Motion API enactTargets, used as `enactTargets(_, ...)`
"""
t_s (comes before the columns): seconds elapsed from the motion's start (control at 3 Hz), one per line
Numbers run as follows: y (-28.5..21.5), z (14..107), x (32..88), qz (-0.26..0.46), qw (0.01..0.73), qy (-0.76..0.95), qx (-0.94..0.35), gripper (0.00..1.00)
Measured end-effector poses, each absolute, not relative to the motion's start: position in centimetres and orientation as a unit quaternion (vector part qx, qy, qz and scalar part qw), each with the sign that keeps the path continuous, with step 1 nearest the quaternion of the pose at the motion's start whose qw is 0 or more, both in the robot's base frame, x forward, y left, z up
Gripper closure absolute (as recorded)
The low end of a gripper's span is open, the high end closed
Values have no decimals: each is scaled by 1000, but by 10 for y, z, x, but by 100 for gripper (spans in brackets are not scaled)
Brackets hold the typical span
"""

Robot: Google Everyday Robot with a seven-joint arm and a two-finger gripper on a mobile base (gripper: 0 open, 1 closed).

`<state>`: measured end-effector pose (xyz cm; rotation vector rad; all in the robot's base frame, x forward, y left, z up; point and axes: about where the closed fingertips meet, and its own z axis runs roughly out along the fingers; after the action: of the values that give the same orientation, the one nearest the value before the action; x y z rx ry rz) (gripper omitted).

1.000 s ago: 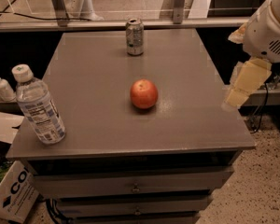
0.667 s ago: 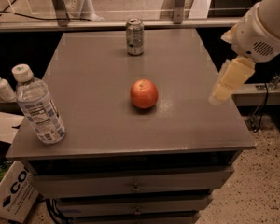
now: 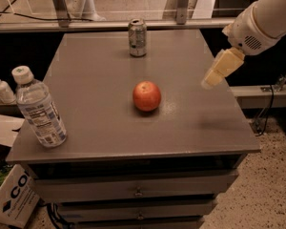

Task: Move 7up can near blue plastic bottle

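Note:
The 7up can [image 3: 137, 37] stands upright at the far middle of the grey table [image 3: 100, 128]. The blue plastic bottle [image 3: 38, 108], clear with a white cap, stands at the table's near left corner. My gripper [image 3: 216, 72] hangs from the white arm [image 3: 264, 18] above the table's right side, well to the right of the can and apart from it. It holds nothing that I can see.
A red apple [image 3: 147, 96] lies in the middle of the table, between can and bottle. A small white pump bottle [image 3: 2, 88] stands on a ledge left of the table. A cardboard box [image 3: 12, 199] sits on the floor at lower left. Drawers are below the tabletop.
My arm and gripper have moved left, from beyond the table's right edge to above its right side. Can, apple and bottle have not moved.

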<state>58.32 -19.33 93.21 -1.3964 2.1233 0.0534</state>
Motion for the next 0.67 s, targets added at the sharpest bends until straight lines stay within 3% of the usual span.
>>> enactTargets(0.67, -181, 911, 645, 80, 351, 803, -475, 0)
